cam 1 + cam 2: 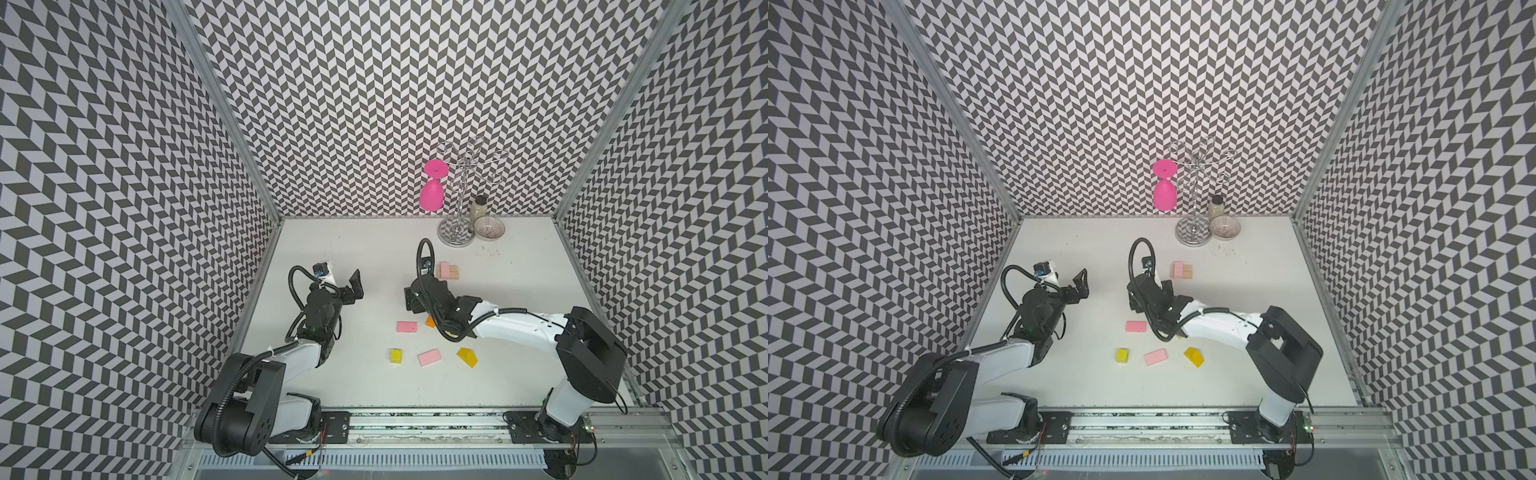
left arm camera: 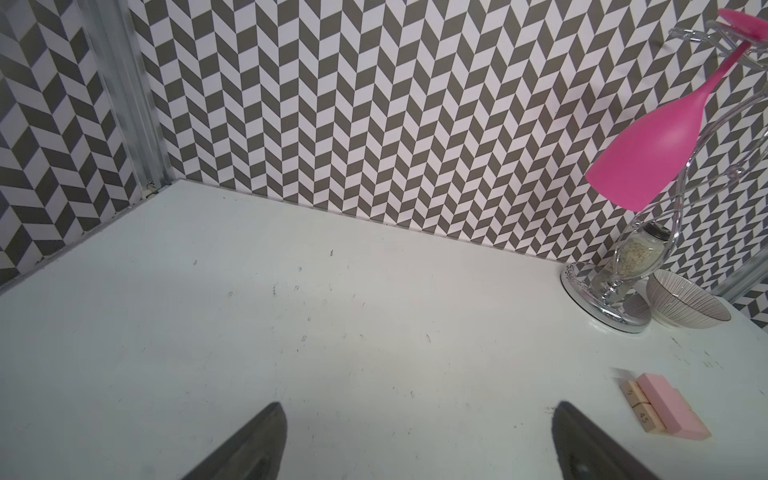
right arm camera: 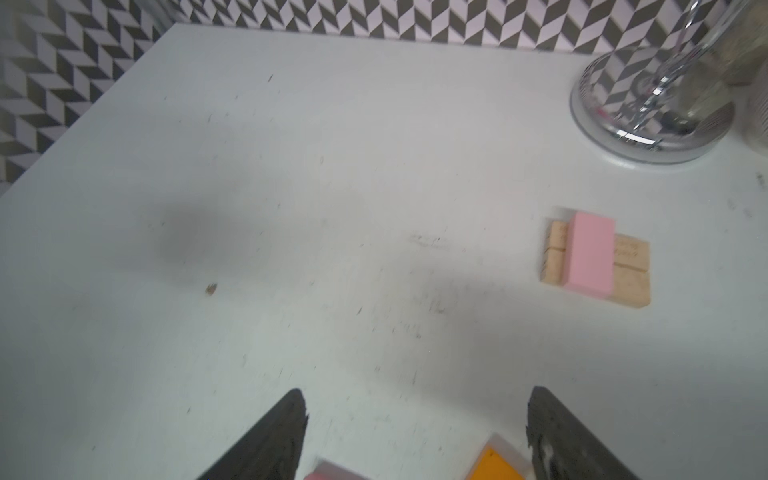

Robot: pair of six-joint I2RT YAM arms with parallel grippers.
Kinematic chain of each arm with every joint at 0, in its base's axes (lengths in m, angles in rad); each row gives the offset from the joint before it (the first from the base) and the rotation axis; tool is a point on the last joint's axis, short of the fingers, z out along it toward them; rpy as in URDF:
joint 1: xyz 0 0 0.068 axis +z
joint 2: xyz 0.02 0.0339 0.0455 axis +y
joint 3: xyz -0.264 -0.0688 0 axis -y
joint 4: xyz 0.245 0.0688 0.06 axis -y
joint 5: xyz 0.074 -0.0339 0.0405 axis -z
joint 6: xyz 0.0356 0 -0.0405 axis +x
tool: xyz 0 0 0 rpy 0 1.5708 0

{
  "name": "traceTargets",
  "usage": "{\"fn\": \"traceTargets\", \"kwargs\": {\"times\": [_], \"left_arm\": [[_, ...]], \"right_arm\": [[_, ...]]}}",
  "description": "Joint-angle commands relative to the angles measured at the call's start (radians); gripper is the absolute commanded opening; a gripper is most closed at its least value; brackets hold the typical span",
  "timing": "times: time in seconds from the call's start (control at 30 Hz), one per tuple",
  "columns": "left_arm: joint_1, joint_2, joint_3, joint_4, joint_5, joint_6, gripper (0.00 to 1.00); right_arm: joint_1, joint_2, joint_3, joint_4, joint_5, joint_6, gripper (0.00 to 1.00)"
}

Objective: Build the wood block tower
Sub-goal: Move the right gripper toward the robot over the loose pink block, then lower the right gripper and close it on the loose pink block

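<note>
The tower [image 1: 448, 271] [image 1: 1180, 270] is two tan bars side by side with a pale pink bar across them; it also shows in the wrist views [image 2: 665, 409] [image 3: 594, 257]. Loose wood blocks lie nearer the front: a pink bar [image 1: 406, 327], a second pink bar [image 1: 429, 357], a yellow cube [image 1: 396, 356], a yellow roof piece [image 1: 467, 356], and an orange block [image 1: 430, 321] half hidden under the right arm. My right gripper [image 1: 411, 301] [image 3: 415, 403] is open and empty, just behind the orange block [image 3: 494, 465]. My left gripper [image 1: 355, 286] [image 2: 419, 411] is wide open over bare table at the left.
At the back right stand a chrome wire stand [image 1: 456, 235] with a magenta goblet [image 1: 432, 191] hanging upside down from it, a small jar [image 1: 480, 208] and a striped bowl [image 1: 489, 228]. Patterned walls enclose the white table [image 1: 519, 353] on three sides.
</note>
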Motion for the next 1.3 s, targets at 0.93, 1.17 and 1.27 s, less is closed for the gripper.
{"fn": "traceTargets", "kwargs": {"times": [0.93,1.17,1.27], "left_arm": [[-0.067,-0.134,-0.11,0.099,-0.154,0.011,1.0],[-0.067,-0.13,-0.107,0.098,-0.151,0.011,1.0],[-0.067,-0.128,-0.104,0.096,-0.149,0.011,1.0]], "right_arm": [[0.16,0.25,0.098,-0.111,0.028,0.209,0.79],[0.165,0.258,0.094,-0.108,0.031,0.216,0.73],[0.17,0.265,0.094,-0.106,0.035,0.222,0.73]]}}
